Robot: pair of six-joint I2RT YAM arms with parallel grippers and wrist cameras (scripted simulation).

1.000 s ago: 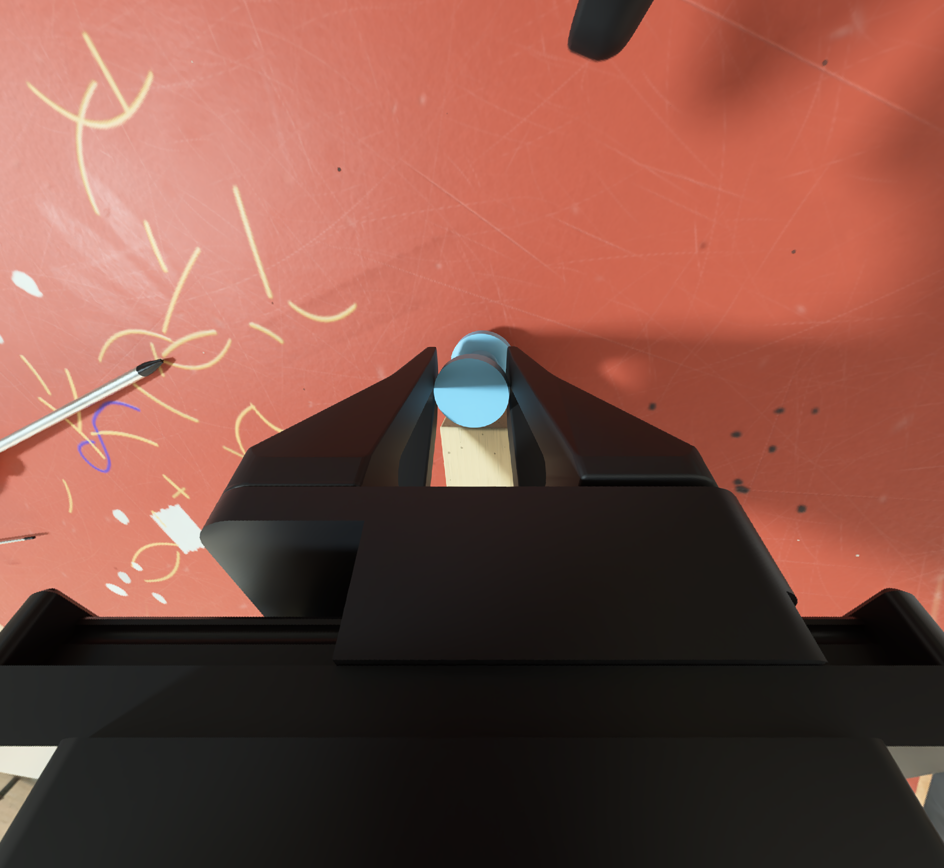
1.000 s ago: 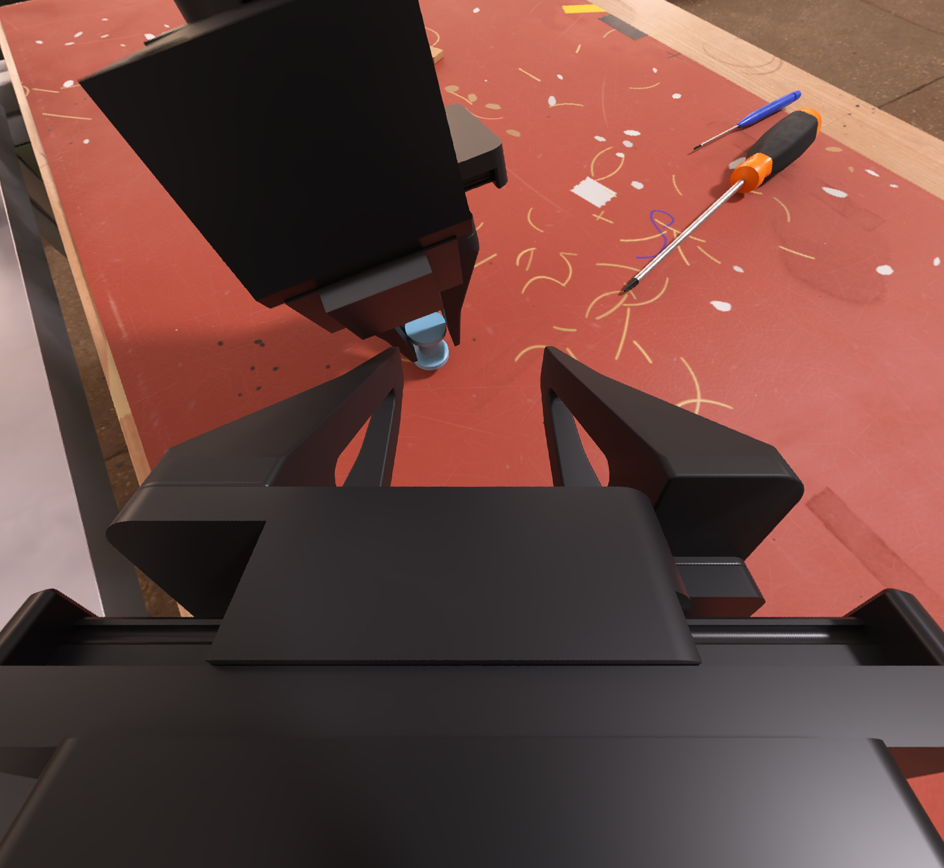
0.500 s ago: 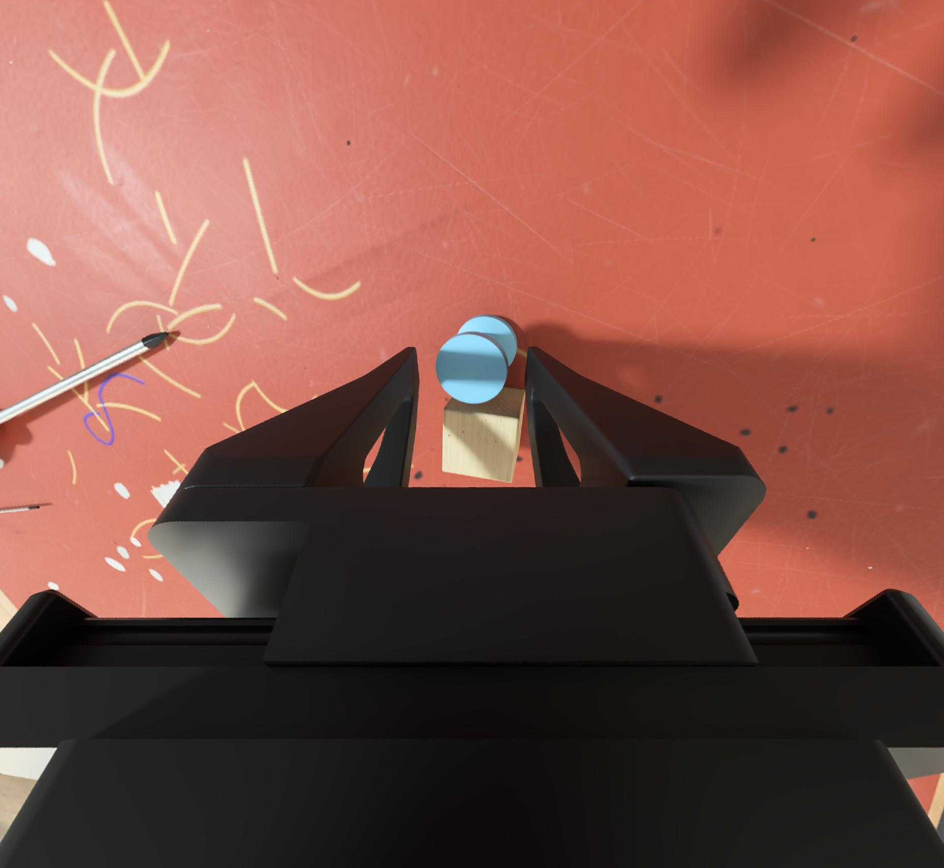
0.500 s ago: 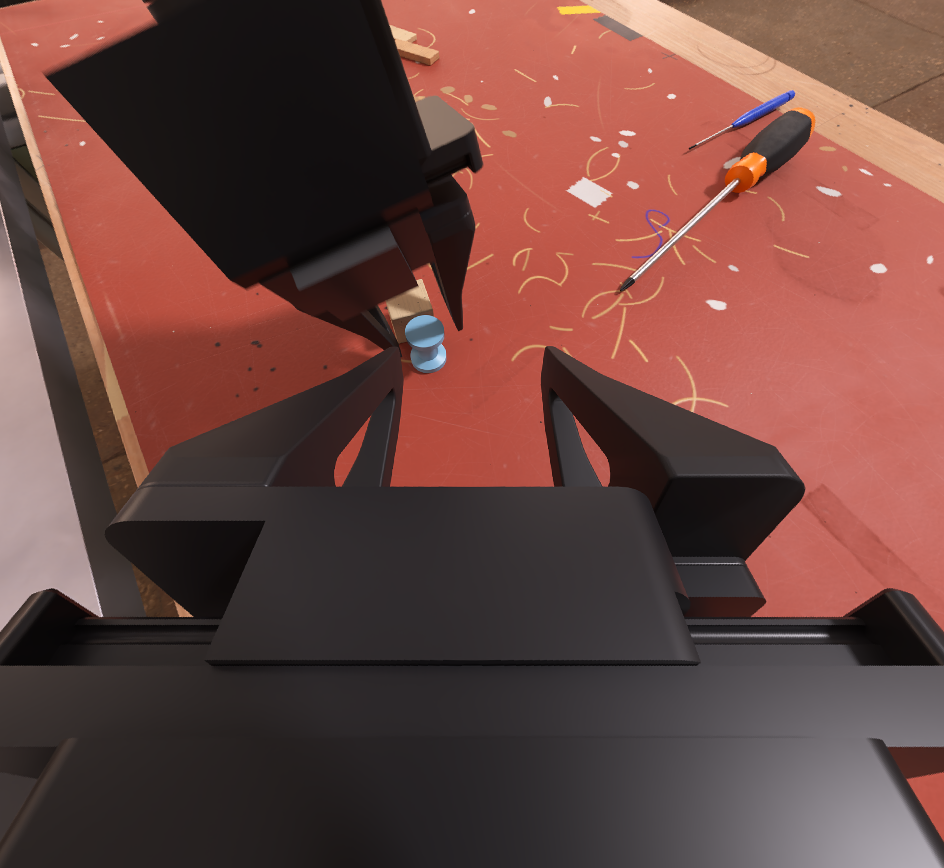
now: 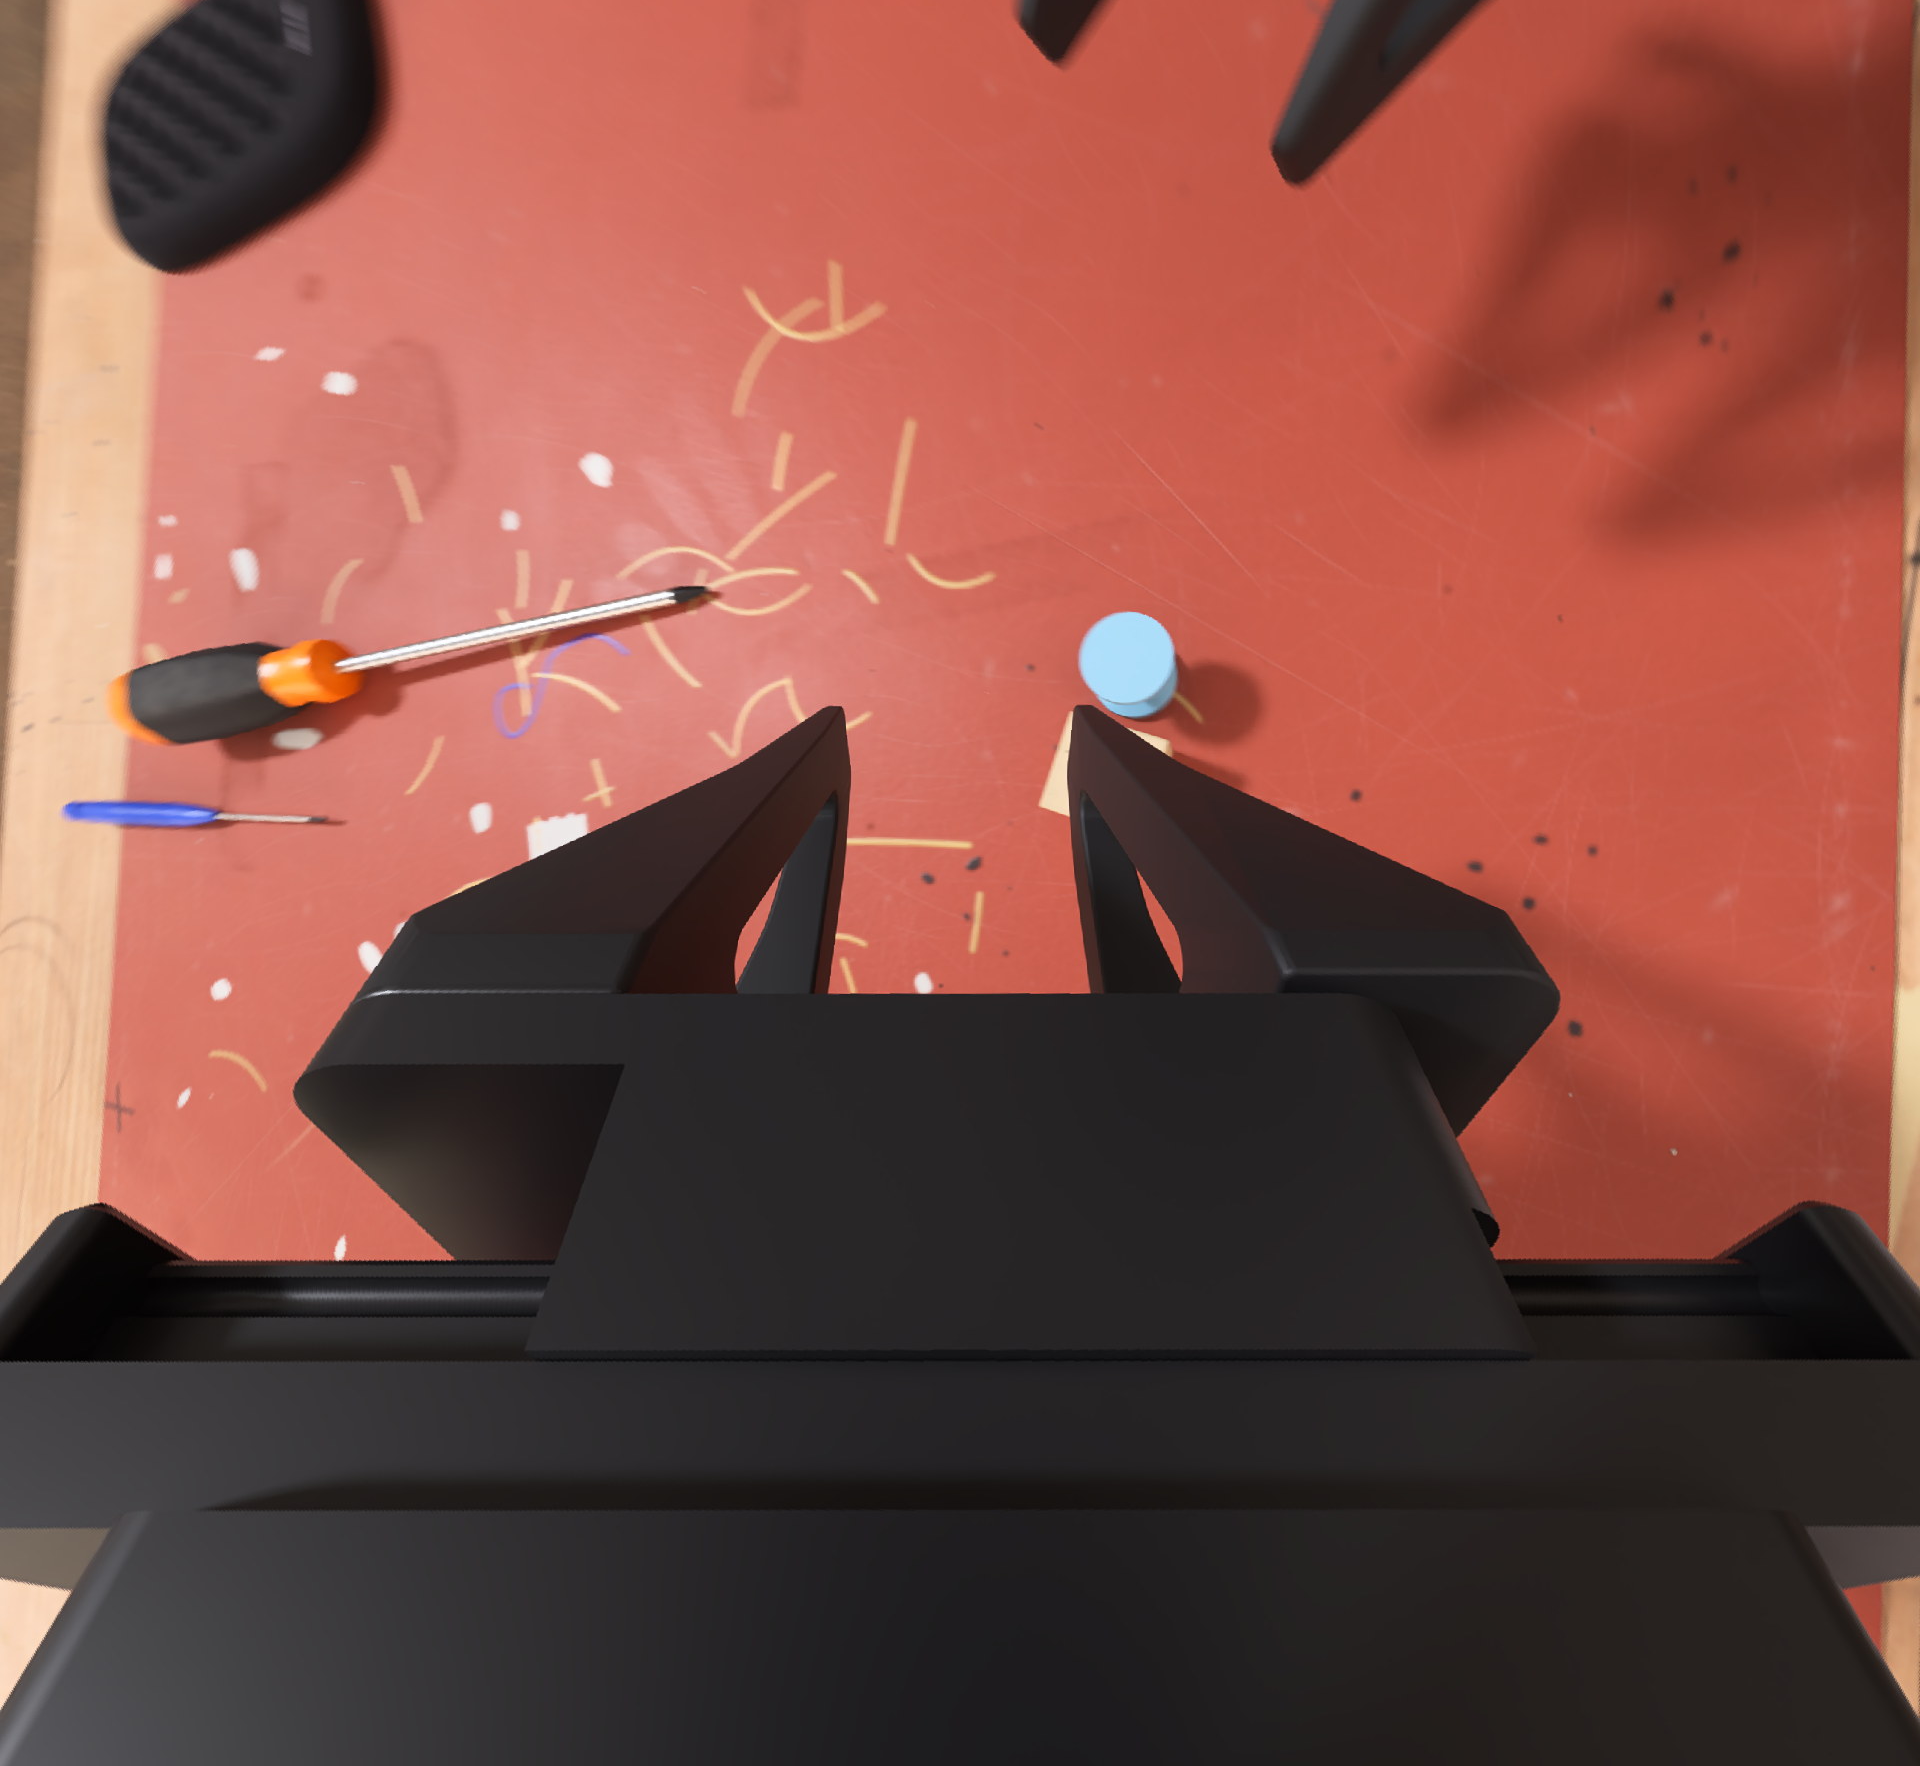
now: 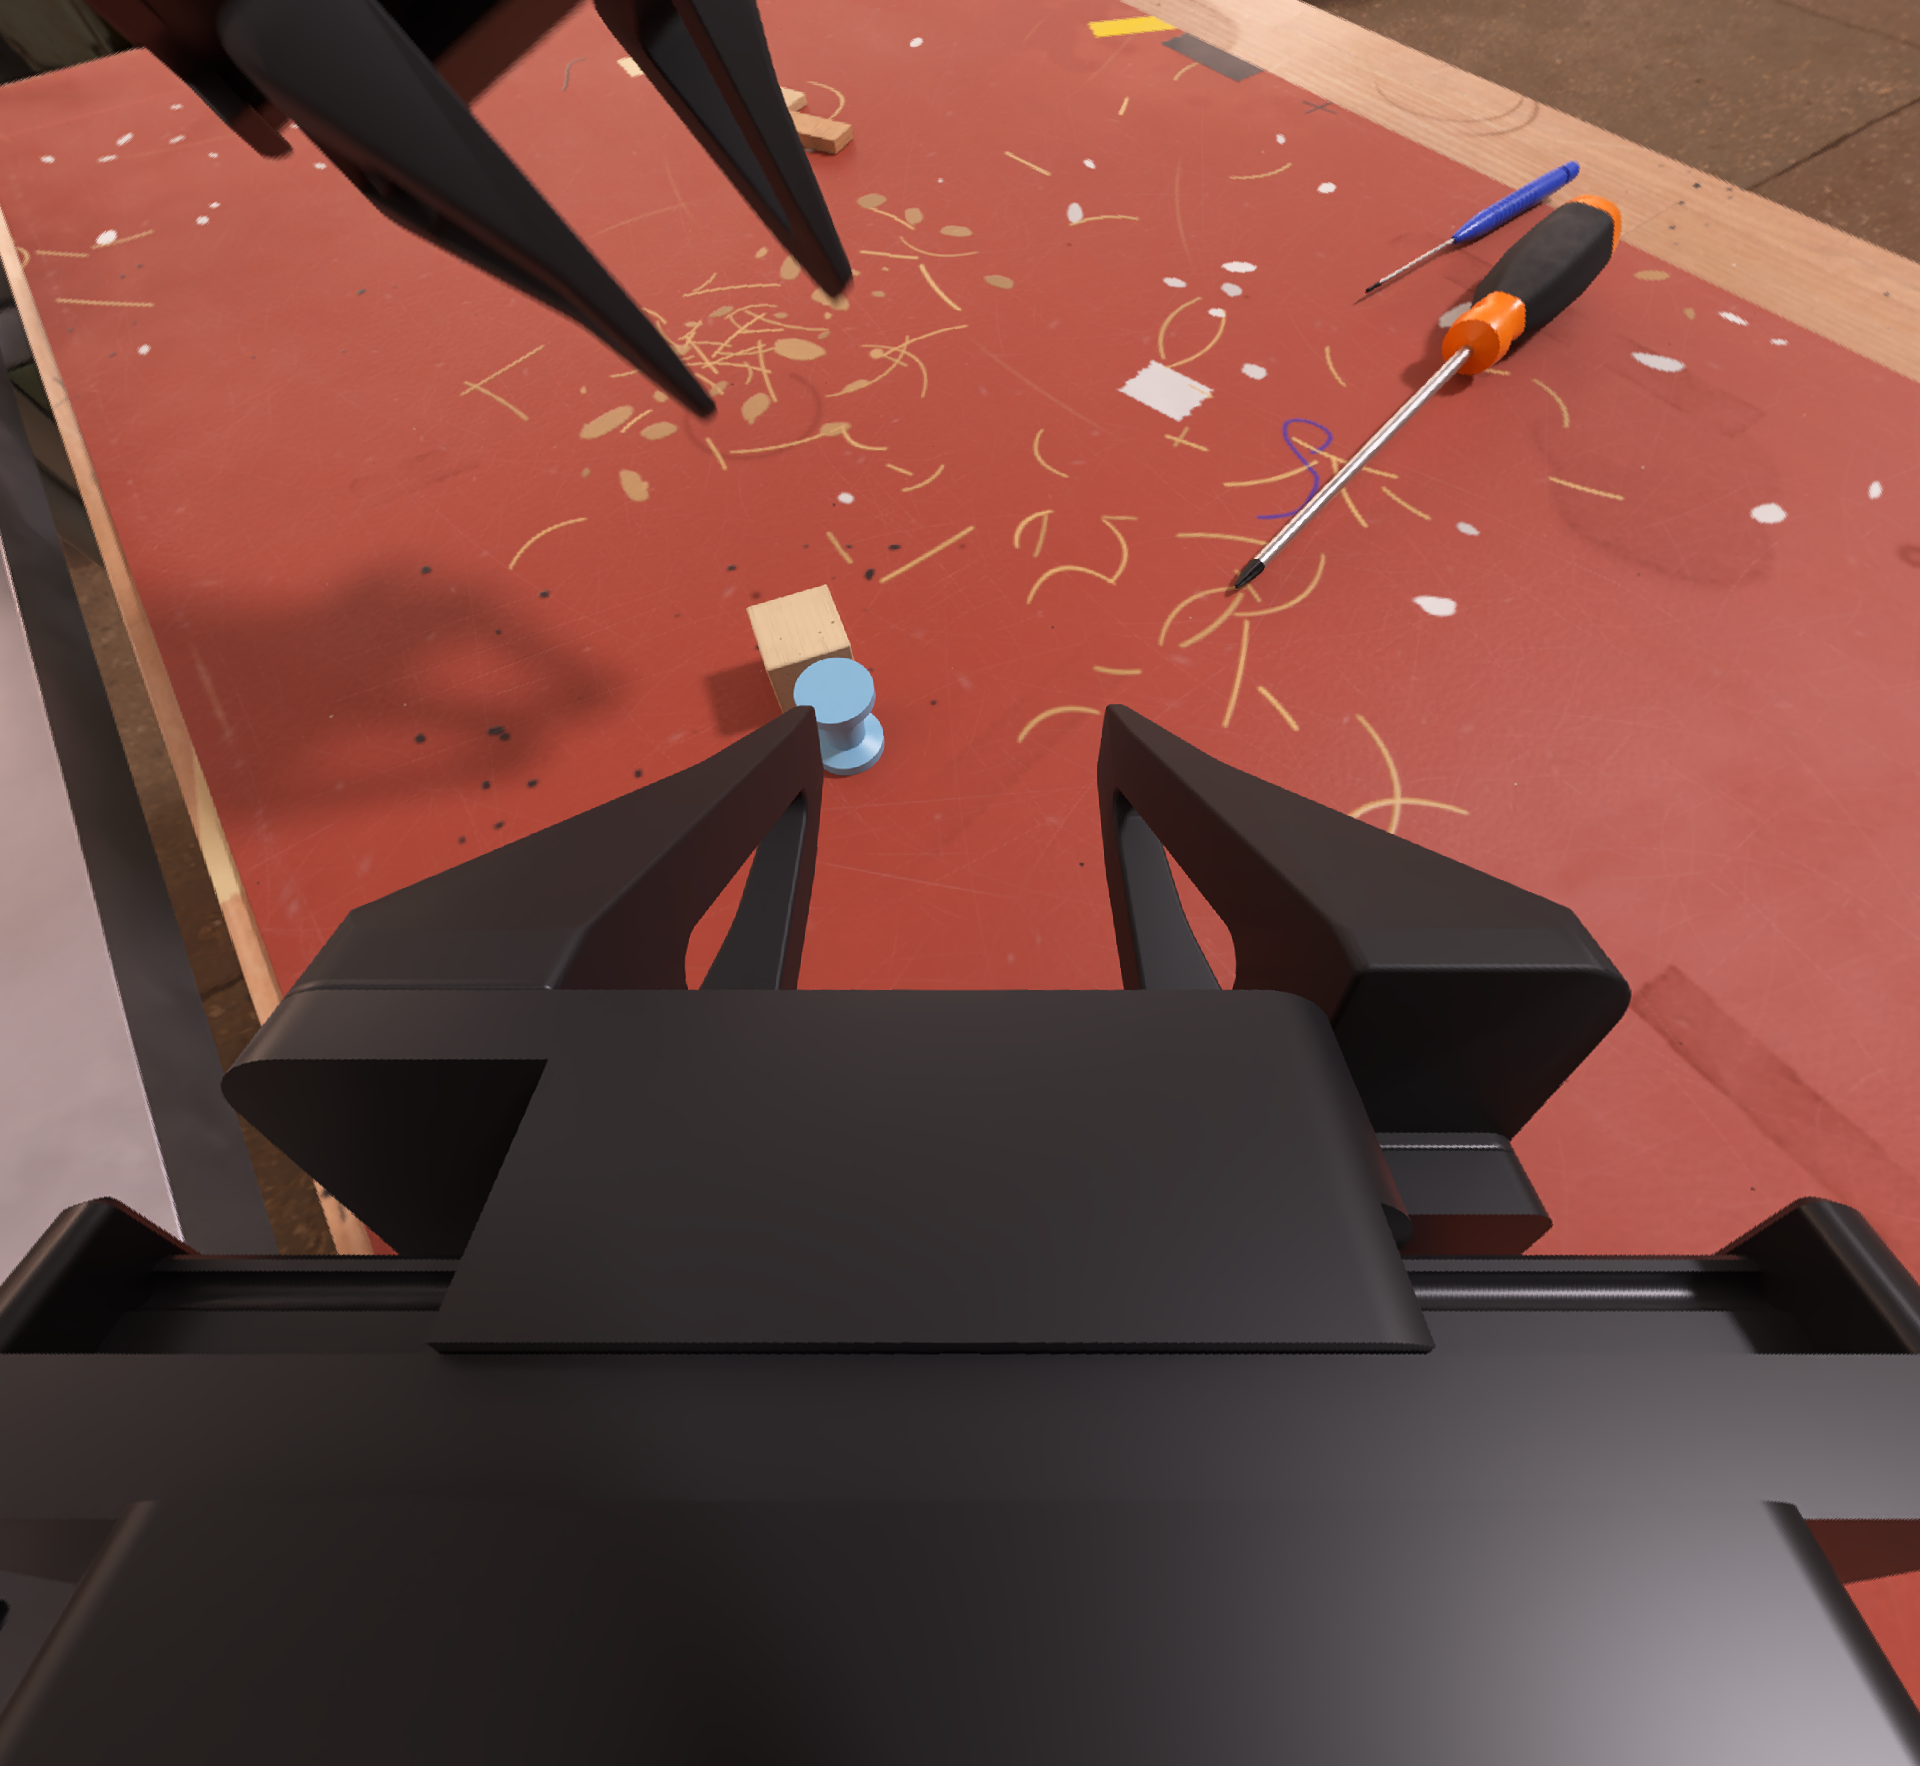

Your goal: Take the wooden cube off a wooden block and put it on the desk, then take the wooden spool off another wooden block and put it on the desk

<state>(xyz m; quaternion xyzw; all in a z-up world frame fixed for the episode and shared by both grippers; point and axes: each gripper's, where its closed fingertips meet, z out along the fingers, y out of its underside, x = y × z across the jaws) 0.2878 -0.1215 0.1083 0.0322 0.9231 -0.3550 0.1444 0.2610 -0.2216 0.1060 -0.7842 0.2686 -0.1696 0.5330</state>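
Observation:
The light blue spool [image 6: 840, 714] stands upright on the red desk [image 6: 1455, 677], right against a small wooden cube [image 6: 798, 636]. In the left wrist view the spool [image 5: 1127, 664] lies just beyond my right fingertip, and that finger hides most of the cube [image 5: 1058, 774]. My left gripper [image 5: 956, 719] is open and empty, high above the desk; it also shows at the top left of the right wrist view [image 6: 774, 345]. My right gripper [image 6: 956, 714] is open and empty, above the desk and away from the spool, though its left fingertip overlaps the spool in its own view. Its fingers [image 5: 1294, 158] hang in at the top of the left wrist view.
An orange and black screwdriver [image 6: 1538, 272] and a thin blue one [image 6: 1507, 210] lie near the desk's far wooden edge. A black ribbed object [image 5: 239, 106] lies near a corner. Small wooden pieces [image 6: 821, 132] lie far back. Shavings litter the middle.
My left gripper opened, let go of the spool and rose well away from it. The spool now stands on the desk beside the cube. My right gripper has stayed put.

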